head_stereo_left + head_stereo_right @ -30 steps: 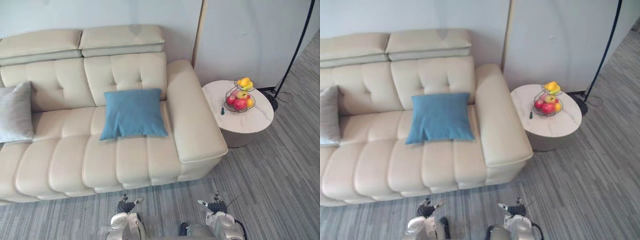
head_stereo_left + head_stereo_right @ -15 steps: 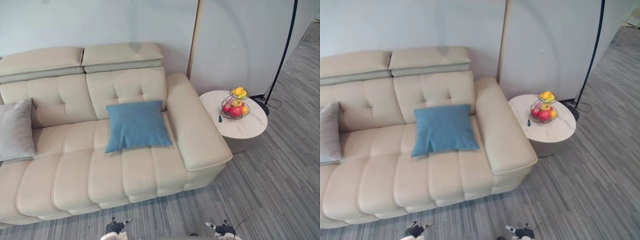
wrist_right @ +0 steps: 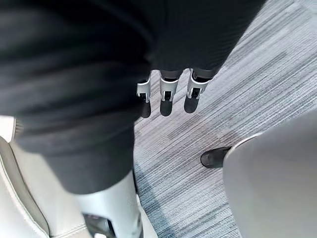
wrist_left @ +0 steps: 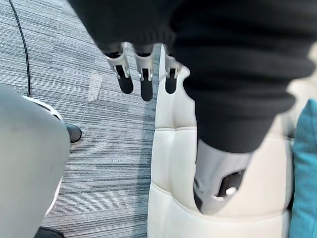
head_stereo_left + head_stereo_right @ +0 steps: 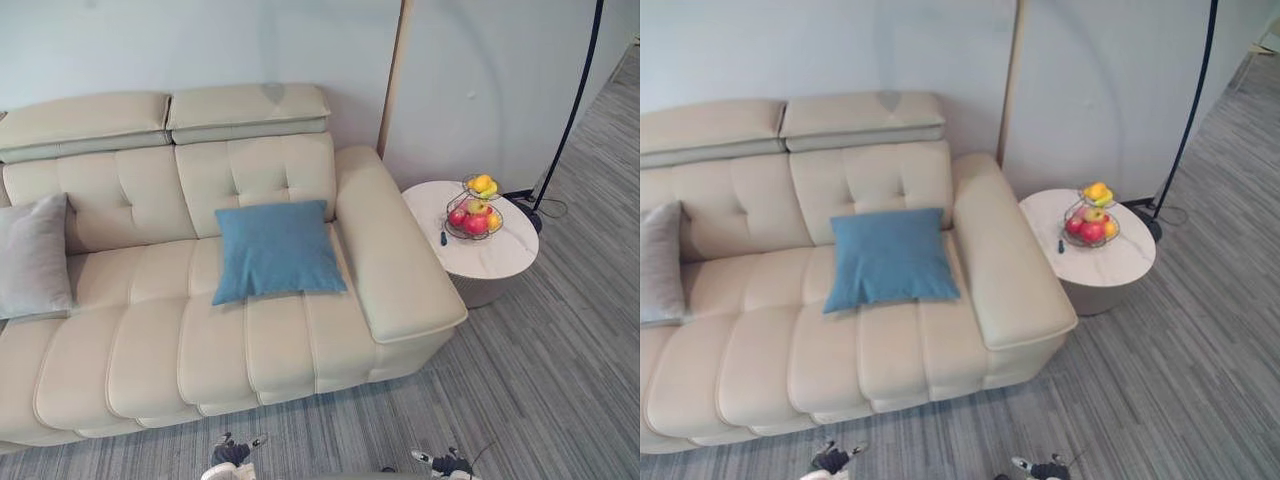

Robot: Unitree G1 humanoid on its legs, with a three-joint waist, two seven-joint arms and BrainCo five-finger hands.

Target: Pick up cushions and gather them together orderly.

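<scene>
Sofa point(image 5: 150, 340) smooth, leather-look — blue cushion point(image 5: 277, 250) and grey cushion point(image 5: 33, 255) matt cloth — carpet point(image 5: 560, 340) ribbed.

Blue cushion point(image 5: 277, 250), cream sofa point(image 5: 150, 340)

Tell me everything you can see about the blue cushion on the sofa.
The blue cushion is square, of plain teal-blue cloth that looks soft, with pointed corners. Its lower part rests on the seat of the cream sofa and its upper edge leans on the tufted backrest. It sits close to the right armrest; whether they touch is unclear. Nothing lies on it.
</scene>
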